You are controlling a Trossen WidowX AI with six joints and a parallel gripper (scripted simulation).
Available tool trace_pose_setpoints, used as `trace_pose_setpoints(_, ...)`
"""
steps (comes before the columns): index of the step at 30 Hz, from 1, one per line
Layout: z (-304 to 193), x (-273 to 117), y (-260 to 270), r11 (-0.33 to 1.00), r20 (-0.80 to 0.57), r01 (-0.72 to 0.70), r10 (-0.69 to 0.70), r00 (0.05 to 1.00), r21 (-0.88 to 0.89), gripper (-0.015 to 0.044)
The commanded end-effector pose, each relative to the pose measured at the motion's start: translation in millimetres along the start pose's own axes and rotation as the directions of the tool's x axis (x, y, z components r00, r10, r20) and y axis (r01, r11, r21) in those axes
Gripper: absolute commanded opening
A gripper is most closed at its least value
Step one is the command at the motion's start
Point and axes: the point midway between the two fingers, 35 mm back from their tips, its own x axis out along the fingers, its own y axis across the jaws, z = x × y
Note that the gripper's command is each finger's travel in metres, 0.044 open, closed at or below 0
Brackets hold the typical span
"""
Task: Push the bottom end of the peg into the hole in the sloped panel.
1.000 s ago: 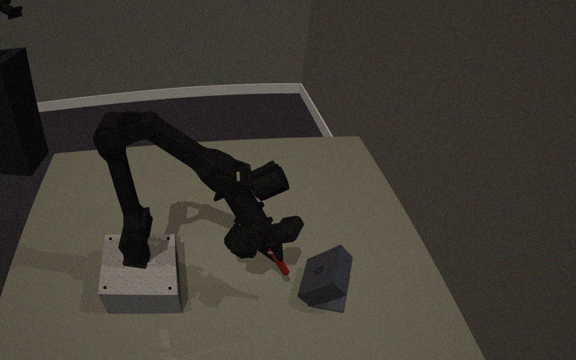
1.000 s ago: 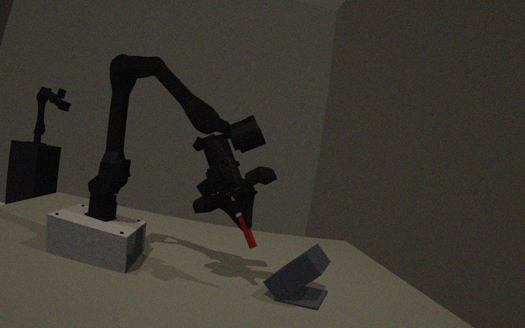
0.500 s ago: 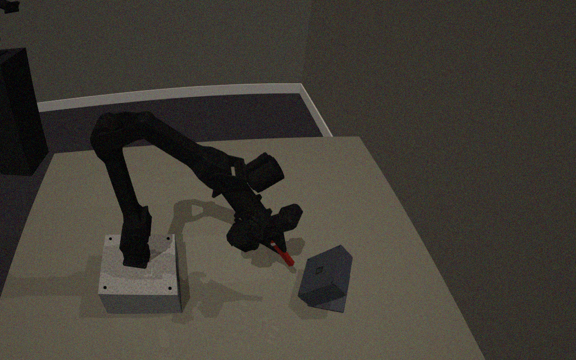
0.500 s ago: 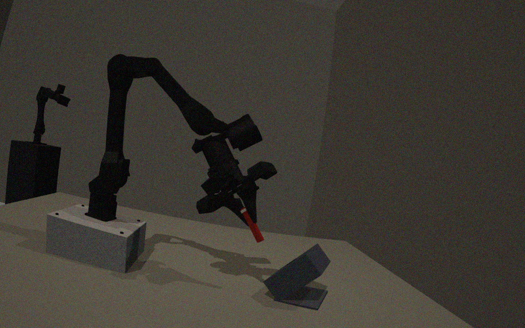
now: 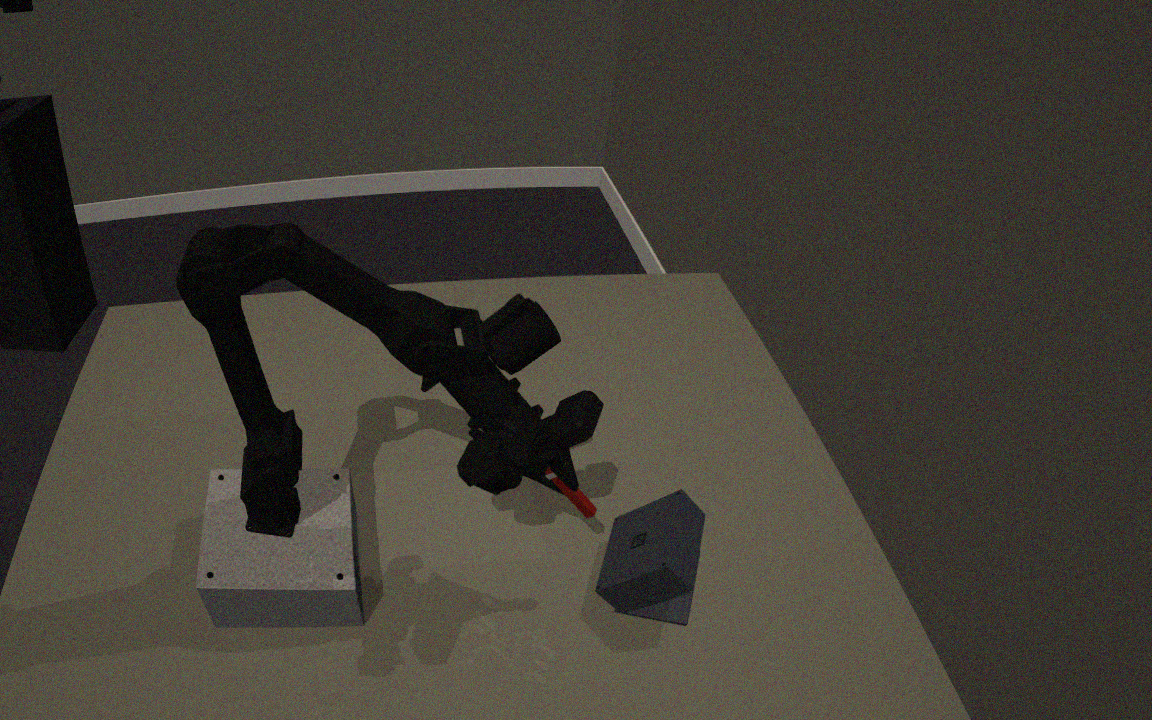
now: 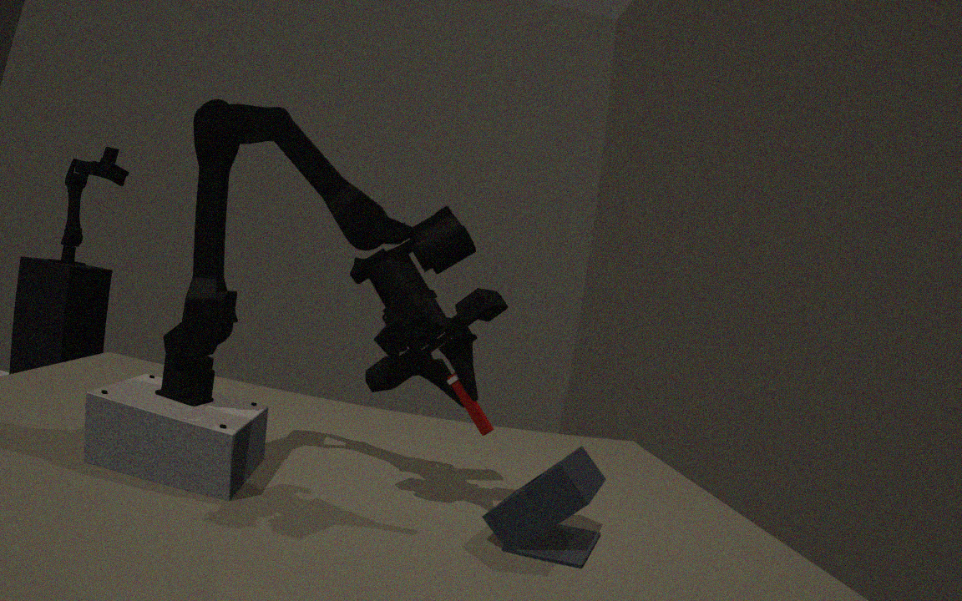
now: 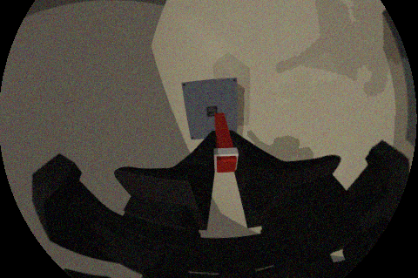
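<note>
A red square-sided peg (image 5: 578, 500) (image 6: 475, 413) (image 7: 223, 132) with a pale band near its top is held tilted, its bottom end pointing down toward the panel. My gripper (image 5: 568, 488) (image 6: 469, 401) (image 7: 222, 134) is shut on it, above the table. The blue-grey sloped panel (image 5: 669, 537) (image 6: 537, 497) (image 7: 200, 95) stands beyond the peg's end, apart from it in the exterior view. Its square hole (image 5: 638, 540) (image 7: 212, 111) shows just left of the peg's end in the wrist view, its sides roughly in line with the peg's. The hole is hidden in the exterior view.
My arm's grey base block (image 5: 280, 559) (image 6: 163, 448) stands on the table (image 5: 786, 644) (image 6: 365, 568), left of the panel. The panel's flat foot (image 6: 555, 549) lies on the table beneath it. A dark pedestal (image 5: 25, 223) (image 6: 58, 314) with another arm stands behind, off the table.
</note>
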Motion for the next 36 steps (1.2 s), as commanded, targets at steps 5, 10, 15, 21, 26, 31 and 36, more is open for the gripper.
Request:
trace_pose_setpoints(5,-2.6,8.2,1.6,1.0,-0.001,-0.011,0.011,1.0,-0.01,0.0)
trace_pose_setpoints(10,-4.7,13.8,2.7,1.0,-0.005,-0.019,0.019,1.0,-0.013,0.0)
trace_pose_setpoints(15,-6.7,19.5,3.6,1.0,-0.009,-0.026,0.026,1.0,-0.016,0.0)
trace_pose_setpoints(21,-8.9,26.2,4.5,0.999,-0.013,-0.035,0.035,0.999,-0.02,0.0)
trace_pose_setpoints(26,-10.7,31.8,5.0,0.999,-0.017,-0.042,0.042,0.999,-0.023,0.0)
trace_pose_setpoints(31,-12.3,37.4,5.2,0.998,-0.02,-0.05,0.049,0.999,-0.026,0.0)
trace_pose_setpoints(36,-13.6,42.0,5.3,0.998,-0.023,-0.056,0.055,0.998,-0.028,0.0)
